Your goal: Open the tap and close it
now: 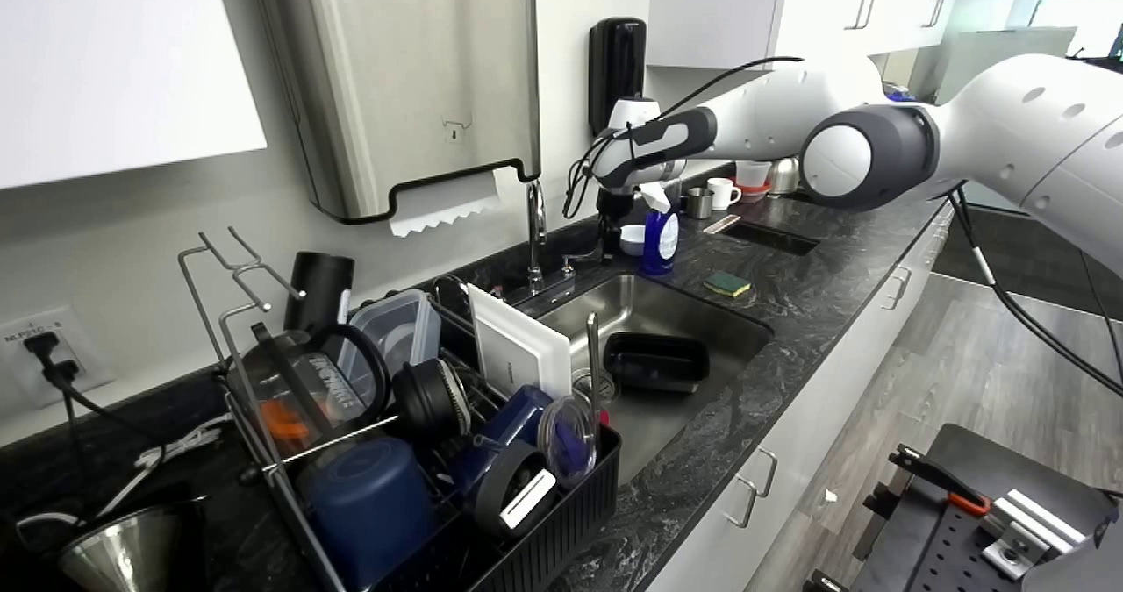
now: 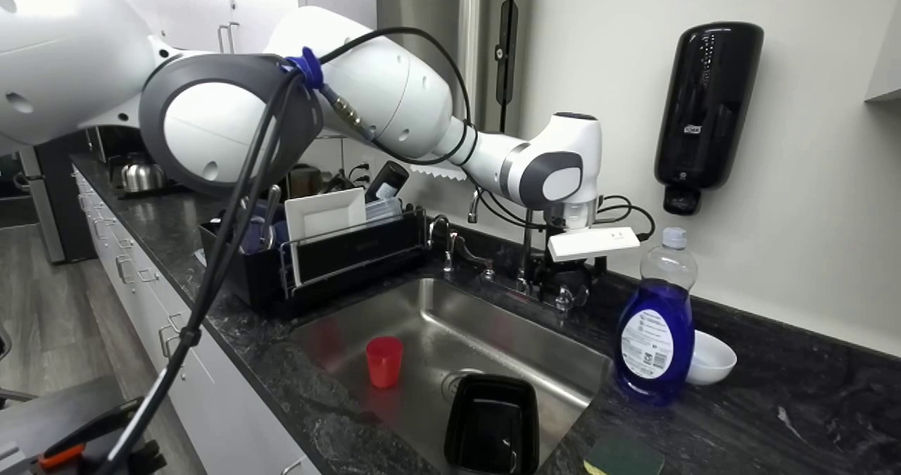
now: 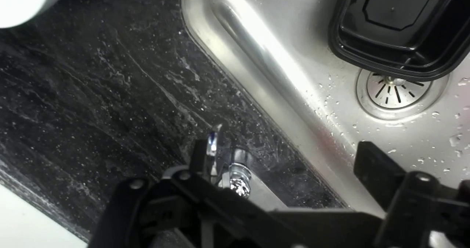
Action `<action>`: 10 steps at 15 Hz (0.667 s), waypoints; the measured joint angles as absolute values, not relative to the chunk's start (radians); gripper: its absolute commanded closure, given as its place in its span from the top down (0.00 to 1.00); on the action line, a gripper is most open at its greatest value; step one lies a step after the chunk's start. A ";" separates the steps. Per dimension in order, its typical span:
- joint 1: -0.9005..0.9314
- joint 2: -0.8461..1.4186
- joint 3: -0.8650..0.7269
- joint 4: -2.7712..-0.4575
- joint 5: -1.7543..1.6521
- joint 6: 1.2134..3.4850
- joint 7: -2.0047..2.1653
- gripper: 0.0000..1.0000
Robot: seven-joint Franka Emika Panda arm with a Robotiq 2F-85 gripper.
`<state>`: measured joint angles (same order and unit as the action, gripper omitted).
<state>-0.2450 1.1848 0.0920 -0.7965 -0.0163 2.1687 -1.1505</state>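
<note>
In an exterior view, the left is taken up by a black dish rack (image 1: 579, 500), packed with kitchenware (image 1: 368, 504), and a white rectangular dish (image 1: 522, 346) is propped at its sink end. Next, the tap (image 1: 534, 224) is found behind the sink (image 1: 667, 307) on the dark marbled worktop (image 1: 790, 289), its slim neck upright; no stream can be made out below the spout (image 2: 474, 209). Opening is judged to be the step in hand, with closing left to follow. For the next move, the tap's chrome lever (image 3: 212, 145) would have to be met squarely and swung gently round, without the neck being knocked. Just right of the neck, the claw (image 3: 282, 154) is held pointing down over the lever. In the wrist view its fingers (image 3: 199, 156) are seen spread wide, and nothing is gripped; the lever is placed between them, close beside the finger on that view's left, though whether contact is made cannot be told. Further right, a white bowl (image 1: 633, 239) and a blue dish soap bottle (image 1: 658, 250) are kept near the claw, so room for a sweep may be limited there. Right of these, a green-and-yellow sponge (image 1: 727, 284) is laid beside the sink.
</note>
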 measured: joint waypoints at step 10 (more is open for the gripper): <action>-0.232 1.183 0.091 -0.797 -0.026 2.135 -1.148 1.00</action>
<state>-0.2324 1.1827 0.0915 -0.7966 -0.0263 2.1351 -1.1476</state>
